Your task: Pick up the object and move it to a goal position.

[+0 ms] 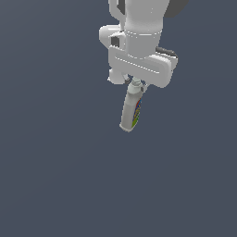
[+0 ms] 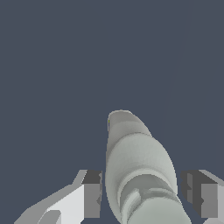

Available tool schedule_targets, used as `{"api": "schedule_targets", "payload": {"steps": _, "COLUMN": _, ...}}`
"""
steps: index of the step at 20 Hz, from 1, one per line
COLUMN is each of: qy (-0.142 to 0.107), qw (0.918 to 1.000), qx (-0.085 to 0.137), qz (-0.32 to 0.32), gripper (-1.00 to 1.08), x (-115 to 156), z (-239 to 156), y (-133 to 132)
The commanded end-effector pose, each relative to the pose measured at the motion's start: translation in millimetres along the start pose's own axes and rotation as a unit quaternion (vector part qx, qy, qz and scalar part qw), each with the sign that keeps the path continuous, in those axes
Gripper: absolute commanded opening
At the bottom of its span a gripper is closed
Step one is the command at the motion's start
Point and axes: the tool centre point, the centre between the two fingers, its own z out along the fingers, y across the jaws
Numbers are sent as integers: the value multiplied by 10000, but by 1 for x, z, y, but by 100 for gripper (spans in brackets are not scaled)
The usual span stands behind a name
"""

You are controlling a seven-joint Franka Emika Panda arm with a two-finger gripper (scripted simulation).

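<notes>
The object [image 1: 129, 111] is a small pale grey-white bottle with a multicoloured label down one side. In the exterior view it hangs just below my gripper [image 1: 135, 85], cap end up between the fingers and base slanting down towards that view's left. In the wrist view the bottle [image 2: 138, 162] runs away from the camera between my gripper's [image 2: 146, 199] two fingers [image 2: 92, 197], which sit close against its ribbed cap end. The gripper is shut on the bottle near its cap. The label is hidden in the wrist view.
Only a plain dark blue-grey surface [image 1: 55, 176] shows around and beneath the bottle. The white arm and hand body [image 1: 139, 51] fill the upper middle of the exterior view. No goal marker shows.
</notes>
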Motion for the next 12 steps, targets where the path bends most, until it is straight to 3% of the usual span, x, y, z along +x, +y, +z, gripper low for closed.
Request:
{"api": "schedule_targets", "payload": {"steps": 1, "qy": 47, "qw": 10000, "qx": 42, "qz": 0, "gripper": -100, "x": -17, "z": -26, "y": 6}}
{"api": "schedule_targets", "payload": {"steps": 12, "qy": 47, "qw": 10000, "qx": 42, "qz": 0, "gripper": -100, "x": -70, "z": -88, "y": 27}}
